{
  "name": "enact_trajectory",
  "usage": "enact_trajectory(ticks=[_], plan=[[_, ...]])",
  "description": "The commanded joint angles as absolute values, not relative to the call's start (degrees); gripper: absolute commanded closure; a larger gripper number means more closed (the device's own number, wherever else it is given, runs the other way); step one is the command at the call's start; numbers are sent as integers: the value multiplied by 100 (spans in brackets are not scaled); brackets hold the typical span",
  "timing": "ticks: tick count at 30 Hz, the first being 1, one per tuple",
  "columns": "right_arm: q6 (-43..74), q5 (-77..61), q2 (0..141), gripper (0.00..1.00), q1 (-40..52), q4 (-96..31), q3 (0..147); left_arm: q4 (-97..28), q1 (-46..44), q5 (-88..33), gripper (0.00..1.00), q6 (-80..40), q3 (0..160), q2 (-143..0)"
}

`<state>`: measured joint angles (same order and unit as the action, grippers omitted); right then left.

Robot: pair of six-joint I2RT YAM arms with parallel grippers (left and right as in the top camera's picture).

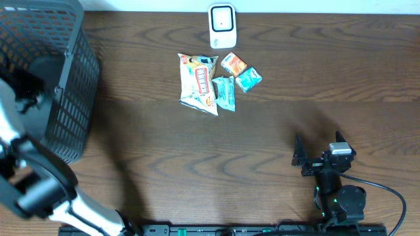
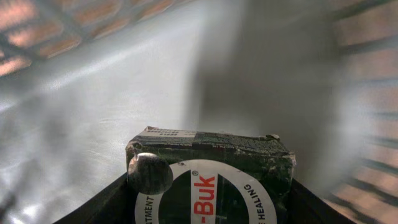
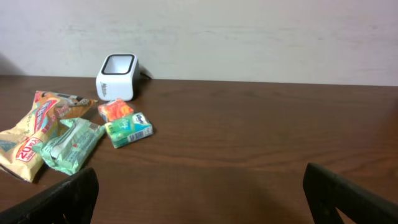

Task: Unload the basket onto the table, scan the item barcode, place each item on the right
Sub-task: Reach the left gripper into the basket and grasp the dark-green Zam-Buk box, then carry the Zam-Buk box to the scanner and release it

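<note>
Evidently the left claw (image 2: 208,208) is pinching the dark green box (image 2: 211,149) inside the mesh basket (image 1: 72,98) at the left edge of the desk (image 1: 197,164), presumably to carry it to the scanner (image 1: 222,25) at the far edge, while the right claw (image 3: 199,199) rests spread, unladen.

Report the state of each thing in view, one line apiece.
left hand, closed on the dark box, inside the basket
dark box, gripped
right hand, open, empty
basket, upright on the table
scanner, standing, untouched
snack bag, lying flat
orange packet, lying flat
teal carton, lying flat
pale green pouch, lying flat
</note>
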<state>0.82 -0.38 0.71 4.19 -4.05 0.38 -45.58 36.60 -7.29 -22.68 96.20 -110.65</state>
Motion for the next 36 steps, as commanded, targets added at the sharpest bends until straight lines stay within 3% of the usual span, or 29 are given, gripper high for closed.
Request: enact_trajectory(ticks=[1,9,13,16,20,25,27,36], plan=[[78,-12,49,1,373,-434,30,-4281,3673,-2126,50,-2698,9712,-10009],[78,-12,49,1,373,-432,30,-3387,3361,-3771,50,-4040,9710,-8254],[78,-12,49,1,373,-432,30,-3446,2305,-3990,50,-4099,9710,-7793],[78,-12,49,1,373,-432,30,-3474,921,-3835,50,-4036,9690,-7824],[78,-12,49,1,373,-432,30,-3483,-921,-2768,50,-3636,9653,-8322],[78,-12,49,1,373,-432,30,-3500,-2526,-1691,48,-3301,9651,-9445],[78,-12,49,1,373,-432,30,-3492,-2886,-1402,44,-3299,9651,-9889],[78,-12,49,1,373,-432,30,-2832,-3555,-1234,43,-3304,9651,-11834]])
